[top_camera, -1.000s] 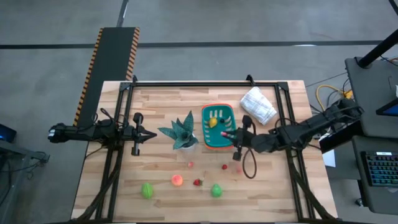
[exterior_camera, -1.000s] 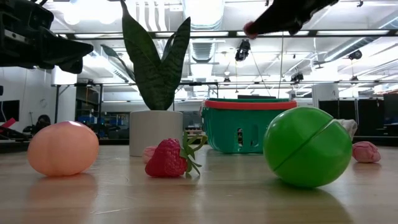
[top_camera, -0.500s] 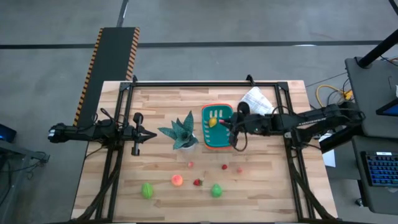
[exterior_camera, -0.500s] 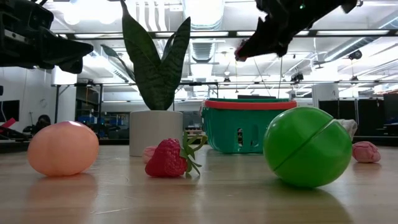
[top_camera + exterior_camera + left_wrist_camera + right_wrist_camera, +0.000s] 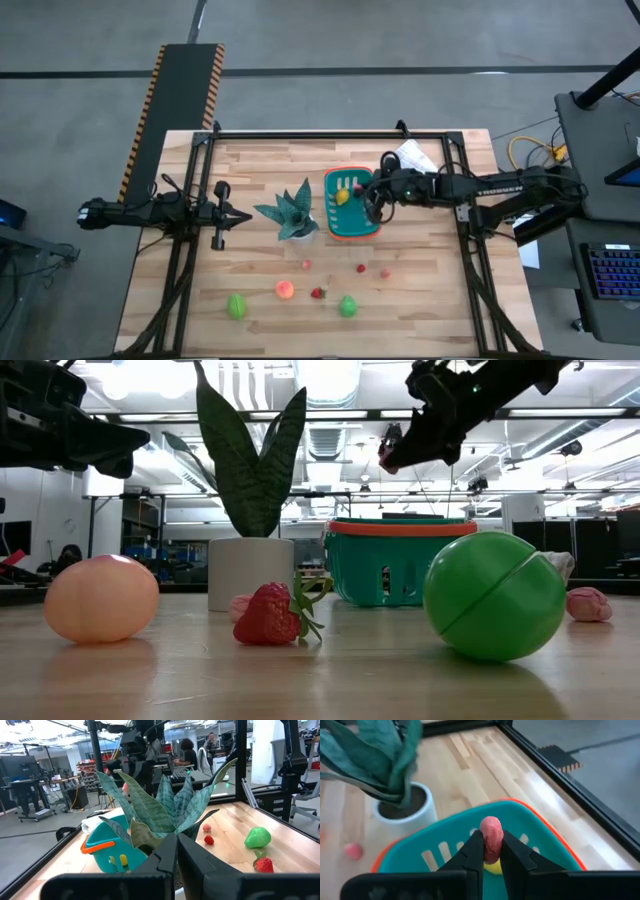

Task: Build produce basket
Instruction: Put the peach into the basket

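Right wrist view: jaws pinching pink produce (image 5: 491, 837).

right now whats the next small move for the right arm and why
Probably lower a little and open over the basket. The right gripper is shut on a small pink-red produce piece and hangs above the basket's inside, where a yellow piece already lies. The left gripper waits, shut, beside the plant.

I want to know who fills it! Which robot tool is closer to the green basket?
The right tool. It hangs just above the basket, pinching a pink toy. The left tool waits far off, beyond the plant.
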